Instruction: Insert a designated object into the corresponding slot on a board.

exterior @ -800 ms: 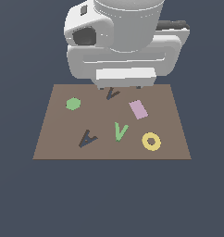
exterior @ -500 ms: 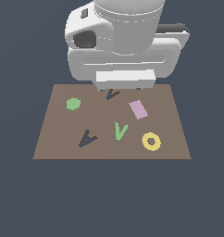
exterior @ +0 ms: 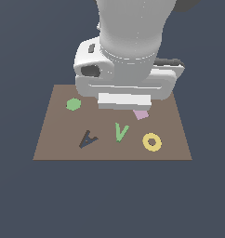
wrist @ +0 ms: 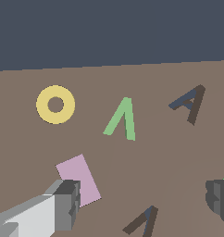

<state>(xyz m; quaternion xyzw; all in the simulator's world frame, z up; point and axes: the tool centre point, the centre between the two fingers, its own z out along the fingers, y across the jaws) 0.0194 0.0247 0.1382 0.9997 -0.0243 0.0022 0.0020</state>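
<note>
The bright-green V piece [exterior: 120, 131] lies flat on the brown board [exterior: 49, 148], near its front middle; it also shows in the wrist view [wrist: 121, 120]. The slot [wrist: 144, 221], a dark grey V cut-out, shows only in the wrist view, between my fingers and below them; in the exterior view my arm hides it. My gripper [wrist: 142, 201] is open and empty, hovering over the back of the board, with the green V ahead of it and apart from it. In the exterior view only the hand's body [exterior: 123, 88] shows.
On the board lie a yellow ring [exterior: 152, 142], a pink piece [exterior: 141, 114] partly under my hand, a green hexagon [exterior: 73, 104] and a dark A shape with its tip toward the front left. In the wrist view the pink piece [wrist: 79, 179] sits beside one finger [wrist: 63, 203].
My hand has come down and toward the front of the board. It now covers the back dark V and part of the pink piece. Nothing on the board has moved.
</note>
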